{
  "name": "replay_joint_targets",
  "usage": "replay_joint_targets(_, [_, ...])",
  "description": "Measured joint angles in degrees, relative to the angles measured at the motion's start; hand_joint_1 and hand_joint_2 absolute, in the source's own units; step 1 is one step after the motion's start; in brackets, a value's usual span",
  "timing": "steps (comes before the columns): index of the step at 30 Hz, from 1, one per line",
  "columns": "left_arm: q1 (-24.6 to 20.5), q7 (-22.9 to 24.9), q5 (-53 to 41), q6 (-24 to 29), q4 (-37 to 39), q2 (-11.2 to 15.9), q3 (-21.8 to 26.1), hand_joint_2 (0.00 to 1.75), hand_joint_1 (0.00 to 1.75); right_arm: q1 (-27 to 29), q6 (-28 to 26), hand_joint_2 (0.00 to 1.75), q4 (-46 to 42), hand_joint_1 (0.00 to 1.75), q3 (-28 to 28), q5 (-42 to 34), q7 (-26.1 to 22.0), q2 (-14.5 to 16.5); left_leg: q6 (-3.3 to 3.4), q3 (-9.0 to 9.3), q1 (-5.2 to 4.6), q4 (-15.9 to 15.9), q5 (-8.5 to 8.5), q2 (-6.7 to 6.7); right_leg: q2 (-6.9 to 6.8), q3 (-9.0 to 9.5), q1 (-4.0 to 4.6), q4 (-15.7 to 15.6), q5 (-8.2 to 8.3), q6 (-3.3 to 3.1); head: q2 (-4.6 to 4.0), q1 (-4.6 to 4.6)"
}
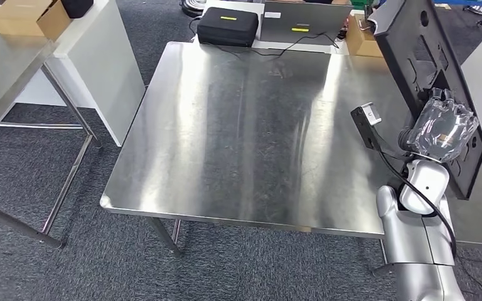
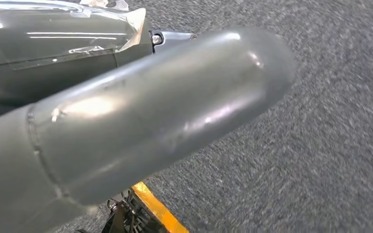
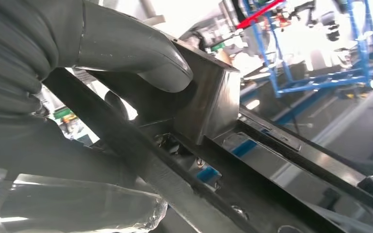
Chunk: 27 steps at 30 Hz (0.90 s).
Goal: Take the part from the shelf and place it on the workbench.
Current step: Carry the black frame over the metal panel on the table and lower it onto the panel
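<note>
One dark part (image 1: 424,81) in right hand (image 1: 440,128), above workbench (image 1: 245,132)

1. You're looking down on a scratched steel tabletop (image 1: 238,132) catching bright glare.
2. Grey carpet floor (image 1: 69,263) lies beneath it.
3. A white cabinet (image 1: 97,69) stands to the left, beside another steel table (image 1: 0,75).
4. Blue metal racking (image 3: 320,58) stands in strong light behind.

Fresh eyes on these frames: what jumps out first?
The right hand, wrapped in clear plastic, grips a big dark metal part held upright over the right side of the shiny steel workbench. A black case lies beyond its far edge.
</note>
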Motion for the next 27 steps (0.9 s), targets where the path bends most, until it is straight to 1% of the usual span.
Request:
replay_joint_targets(1, [0.00,-0.01,-0.01,-0.01,0.00,-0.03,0.00,0.00,0.00,-0.14,0.00,1.75,0.21,1.75,0.04,0.00,0.00,0.00,-0.17,0.17,0.00,0.03,-0.16,0.61,-0.93,2.25,-0.03,-4.33,1.67,0.44,0.00,0.01])
replay_joint_targets(2, [0.00,-0.02,-0.01,-0.01,0.00,-0.05,0.00,0.00,0.00,-0.33,0.00,1.75,0.39,1.75,0.11,0.00,0.00,0.00,-0.44,0.34,-0.18,0.10,-0.40,1.24,-2.27,4.70,0.12,-8.81,3.17,0.68,0.00,0.01])
replay_joint_targets(3, [-0.01,-0.03,-0.01,-0.01,0.00,-0.07,0.01,0.00,0.00,-0.52,0.00,1.75,0.51,1.75,0.20,0.00,0.00,0.01,-0.72,0.47,-0.35,0.15,-0.61,1.73,-3.31,6.56,0.32,-12.15,4.23,0.66,0.00,-0.02])
replay_joint_targets(4, [-0.01,-0.05,-0.01,-0.01,0.00,-0.06,0.02,0.00,0.00,-0.67,-0.01,1.75,0.64,1.75,0.28,0.00,0.01,0.02,-0.99,0.61,-0.53,0.20,-0.79,2.25,-3.78,7.60,0.52,-14.00,4.81,0.36,0.00,-0.07])
replay_joint_targets(5, [-0.02,-0.07,-0.01,-0.01,0.00,-0.05,0.02,0.00,0.00,-0.76,-0.01,1.75,0.81,1.75,0.36,0.00,0.01,0.00,-1.23,0.75,-0.68,0.19,-0.92,2.81,-3.52,7.85,0.73,-14.46,4.94,-0.04,0.00,-0.13])
replay_joint_targets(6, [-0.03,-0.08,-0.01,0.00,0.00,-0.05,0.03,0.00,0.00,-0.79,-0.02,1.75,0.97,1.75,0.42,0.00,0.01,-0.03,-1.45,0.92,-0.64,0.14,-1.02,3.39,-2.65,7.75,0.72,-14.51,5.10,-0.48,0.00,-0.17])
replay_joint_targets(7, [-0.05,-0.09,-0.02,-0.01,0.00,-0.04,0.04,0.00,0.00,-0.80,-0.03,1.75,1.11,1.75,0.45,0.00,0.01,-0.07,-1.76,1.08,-0.51,0.25,-1.31,3.65,-1.79,7.73,0.53,-14.57,5.23,-0.93,0.00,-0.21])
replay_joint_targets(8, [-0.08,-0.11,-0.04,-0.01,0.00,-0.02,0.04,0.00,0.00,-0.86,-0.03,1.75,1.22,1.75,0.48,0.00,0.01,-0.10,-2.07,0.99,-0.34,0.85,-1.96,3.08,-1.13,7.78,0.32,-14.67,5.32,-1.31,0.00,-0.28])
replay_joint_targets(9, [-0.08,-0.13,-0.05,0.00,0.00,-0.01,0.04,0.00,0.00,-0.97,-0.04,1.75,1.33,1.75,0.55,0.00,0.07,-0.10,-2.37,0.38,-0.18,2.52,-3.18,1.86,-0.53,7.86,0.10,-14.78,5.41,-1.74,0.00,-0.40])
replay_joint_targets(10, [-0.05,-0.19,-0.04,0.06,0.00,-0.01,0.05,0.00,0.00,-1.12,-0.04,1.75,1.49,1.75,0.69,0.00,0.20,-0.10,-2.63,-0.91,-0.02,5.46,-4.93,0.25,0.04,7.93,-0.07,-14.84,5.46,-2.10,0.00,-0.55])
replay_joint_targets(11, [-0.01,-0.34,0.04,0.21,0.00,-0.01,0.07,0.00,0.00,-1.35,-0.04,1.75,1.86,1.75,0.97,0.00,0.36,-0.07,-2.79,-2.79,0.05,9.45,-6.91,-1.17,0.64,7.89,-0.05,-14.83,5.47,-2.38,0.00,-0.69])
replay_joint_targets(12, [0.06,-0.61,0.20,0.36,0.00,0.00,0.09,0.00,0.00,-1.56,-0.04,1.75,2.43,1.75,1.38,0.00,0.47,-0.02,-2.90,-4.81,0.09,13.46,-8.51,-1.99,1.19,7.86,0.01,-14.83,5.49,-2.56,0.00,-0.77])
replay_joint_targets(13, [0.12,-1.02,0.44,0.44,0.00,0.03,0.12,0.00,0.00,-1.80,-0.04,1.75,3.16,1.75,1.90,0.00,0.49,0.04,-2.93,-6.37,0.09,16.28,-9.22,-2.34,1.76,7.83,0.11,-14.82,5.51,-2.64,0.00,-0.80])
replay_joint_targets(14, [0.15,-1.51,0.67,0.35,0.00,0.08,0.15,0.00,0.00,-2.18,-0.04,1.75,4.24,1.75,2.49,0.00,0.32,0.11,-2.84,-7.04,0.07,17.10,-8.76,-2.50,2.31,7.83,0.20,-14.78,5.52,-2.67,0.00,-0.82])
replay_joint_targets(15, [0.17,-1.98,0.84,0.09,0.00,0.15,0.16,0.00,0.00,-2.73,0.01,1.75,5.52,1.75,3.06,0.00,0.01,0.20,-2.68,-6.77,0.05,15.96,-7.41,-2.58,2.73,7.85,0.28,-14.74,5.53,-2.68,0.00,-0.83])
replay_joint_targets(16, [0.17,-2.48,0.95,-0.34,0.00,0.23,0.16,0.00,0.00,-3.89,0.37,1.75,7.58,1.75,3.73,0.00,-0.65,0.37,-2.35,-5.30,0.02,12.46,-5.11,-2.75,3.26,7.88,0.34,-14.67,5.53,-2.68,0.00,-0.87])
replay_joint_targets(17, [0.14,-2.91,1.15,-0.89,0.00,0.37,0.16,0.00,0.00,-5.44,1.14,1.75,10.26,1.75,4.42,0.00,-1.53,0.63,-1.93,-3.47,-0.02,8.27,-3.03,-3.11,3.72,7.90,0.39,-14.59,5.53,-2.66,0.00,-0.89])
replay_joint_targets(18, [0.06,-3.27,1.62,-1.54,-0.01,0.49,0.17,0.00,0.00,-7.33,2.42,1.75,13.52,1.75,5.20,0.00,-2.39,0.96,-1.63,-1.89,-0.08,4.69,-1.54,-3.41,4.12,7.86,0.56,-14.51,5.55,-2.59,0.00,-0.89])
replay_joint_targets(19, [-0.03,-3.64,2.18,-2.20,-0.01,0.62,0.23,0.00,0.00,-9.45,4.09,1.75,17.07,1.75,6.07,0.00,-3.24,1.32,-1.36,-0.67,-0.19,1.90,-0.51,-3.67,4.43,7.75,0.66,-14.45,5.60,-2.49,0.00,-0.89])
replay_joint_targets(20, [-0.11,-4.08,2.72,-2.81,-0.02,0.76,0.30,0.00,0.00,-11.29,6.19,1.75,20.62,1.75,7.05,0.00,-3.94,1.58,-1.19,-0.34,-0.34,0.98,-0.40,-3.82,4.58,7.62,0.69,-14.44,5.67,-2.33,0.00,-0.89])
replay_joint_targets(21, [-0.16,-4.60,3.07,-3.39,-0.02,0.84,0.37,0.00,0.00,-12.96,8.36,1.75,23.97,1.75,8.08,0.00,-4.57,1.74,-1.08,-0.37,-0.47,0.85,-0.29,-3.72,4.69,7.49,0.70,-14.49,5.79,-2.10,0.00,-0.89])
replay_joint_targets(22, [-0.18,-5.17,3.14,-4.01,-0.02,0.89,0.42,0.00,0.00,-14.32,10.65,1.75,26.95,1.75,9.09,0.00,-5.27,1.86,-0.78,-0.38,-0.41,0.62,0.02,-3.65,4.49,7.30,0.67,-14.46,5.80,-1.86,0.00,-0.91])
replay_joint_targets(23, [-0.18,-5.77,3.07,-4.82,-0.02,0.96,0.44,0.00,0.00,-15.47,13.41,1.75,29.78,1.75,10.21,0.00,-5.93,1.95,-0.44,-0.34,-0.30,0.33,0.38,-3.59,3.80,6.94,0.68,-14.06,5.53,-1.65,0.00,-0.87])
replay_joint_targets(24, [-0.16,-6.25,2.93,-5.79,-0.02,1.08,0.45,0.00,0.00,-16.56,17.05,1.75,32.32,1.75,11.73,0.00,-6.39,2.07,-0.14,-0.32,-0.14,0.04,0.72,-3.52,2.89,6.19,0.73,-12.70,4.74,-1.55,0.00,-0.74])
replay_joint_targets(25, [-0.13,-6.57,2.78,-6.76,-0.01,1.20,0.46,0.00,0.00,-17.54,21.26,1.75,34.68,1.75,13.77,0.00,-6.64,2.20,0.08,-0.31,0.03,-0.20,0.98,-3.45,1.88,4.91,0.74,-10.08,3.44,-1.56,0.00,-0.61])
replay_joint_targets(26, [-0.09,-6.77,2.61,-7.51,-0.02,1.35,0.46,0.00,0.00,-18.26,25.74,1.75,36.90,1.75,16.58,0.00,-6.80,2.28,0.17,-0.34,0.02,-0.24,1.04,-3.38,1.08,3.17,0.66,-6.34,1.81,-1.63,0.00,-0.49])
replay_joint_targets(27, [-0.04,-6.85,2.50,-7.99,-0.01,1.48,0.46,0.00,0.00,-18.60,29.58,1.75,39.02,1.75,19.99,0.00,-6.93,2.34,0.19,-0.39,0.03,-0.23,1.05,-3.28,0.76,1.17,0.54,-2.02,0.17,-1.64,0.00,-0.35])
